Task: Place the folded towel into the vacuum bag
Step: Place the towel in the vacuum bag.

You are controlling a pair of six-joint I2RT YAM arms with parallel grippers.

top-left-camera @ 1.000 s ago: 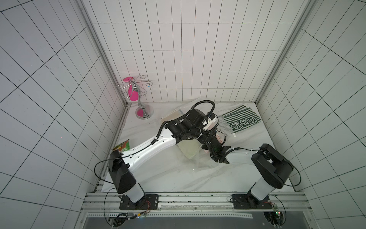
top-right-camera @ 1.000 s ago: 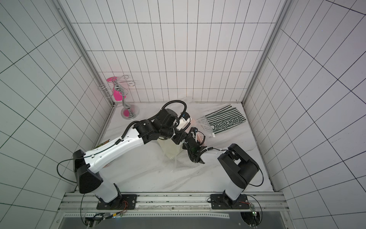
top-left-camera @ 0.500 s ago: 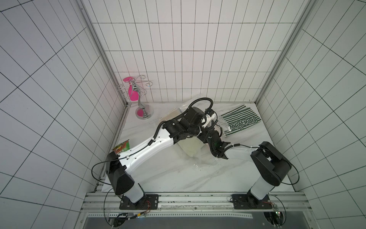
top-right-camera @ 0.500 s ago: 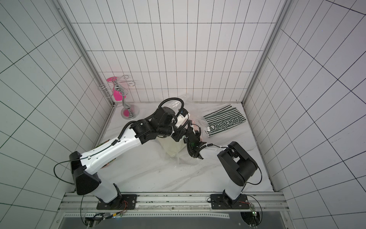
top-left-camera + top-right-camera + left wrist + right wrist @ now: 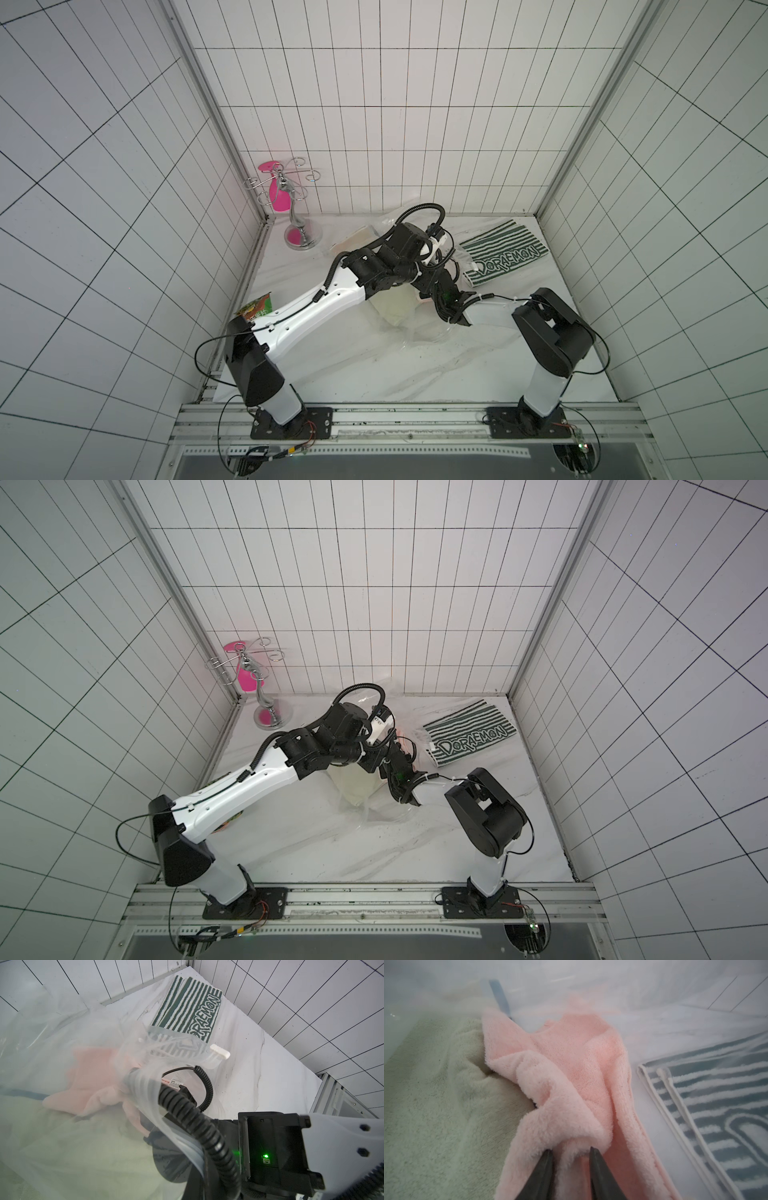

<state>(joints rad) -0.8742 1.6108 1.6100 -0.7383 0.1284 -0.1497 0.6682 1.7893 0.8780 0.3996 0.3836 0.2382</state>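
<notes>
Inside the vacuum bag (image 5: 62, 1043) my right pincer (image 5: 571, 1157) clamps a fold of pink towel (image 5: 571, 1064) beside the cream towel (image 5: 436, 1084) — my left pincer (image 5: 441, 249) closed, striped towel (image 5: 187, 1001) just outside the zip edge (image 5: 166, 1031).

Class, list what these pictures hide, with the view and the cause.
Left tool: under its black wrist in both top views; absent from left wrist view.
Right tool, right wrist view: grip on crumpled pink fleece towel unclear; fluff covers the tips.
Green and orange snack packet, in a top view: partly behind left arm.
</notes>
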